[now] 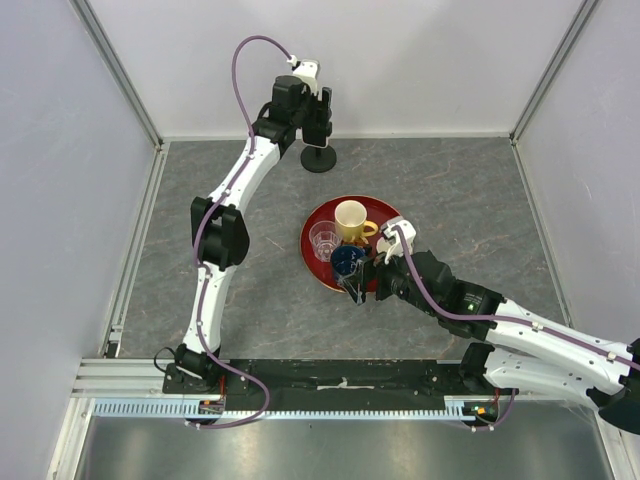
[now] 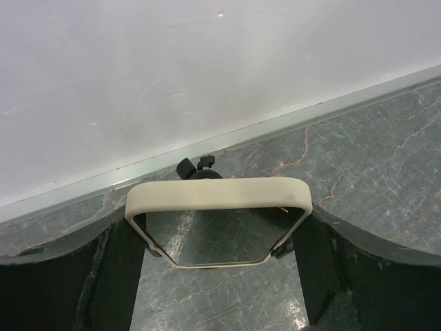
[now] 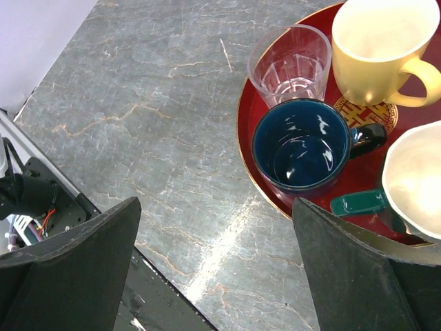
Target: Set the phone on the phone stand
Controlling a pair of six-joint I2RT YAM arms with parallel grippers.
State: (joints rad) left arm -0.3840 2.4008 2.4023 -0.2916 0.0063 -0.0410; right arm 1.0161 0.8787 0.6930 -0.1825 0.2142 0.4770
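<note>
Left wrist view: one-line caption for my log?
Left gripper grips the phone, the phone stand peeking past its pale rim.

My overhead camera looked down from behind the table (image 1: pixel 200 210), with the red tray (image 1: pixel 306 245) mid-frame. The right wrist camera hung close over the tray's near-left rim, which the overhead shared. Beyond the tray, the left wrist camera faced the back wall (image 2: pixel 207 69) from low down, sharing the phone stand (image 1: pixel 319 162) with the overhead.

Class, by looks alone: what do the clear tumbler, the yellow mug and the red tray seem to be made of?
Clear tumbler: glass or clear plastic, transparent with ribbed glints. Yellow mug: probably glazed ceramic, thick wall, smooth opaque sheen. Red tray: glossy lacquer or plastic, reflective with a gold rim.
</note>
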